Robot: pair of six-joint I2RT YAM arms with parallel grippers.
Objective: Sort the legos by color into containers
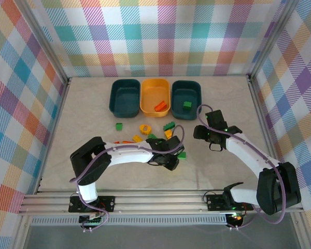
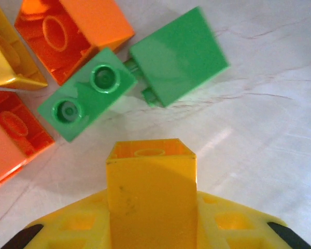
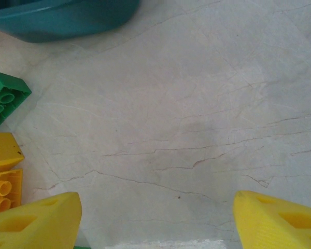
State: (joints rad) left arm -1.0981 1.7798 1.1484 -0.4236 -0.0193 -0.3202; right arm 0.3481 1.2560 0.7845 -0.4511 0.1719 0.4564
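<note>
The left gripper is closed on a yellow brick. In front of it, a green brick with two bumps lies just beside a smooth green brick, with orange bricks next to them. The right gripper is wide open over the table. At the back, the yellow tub holds an orange piece. The right teal tub holds a green piece.

Wide-spread tool near teal tub, seemingly
</note>
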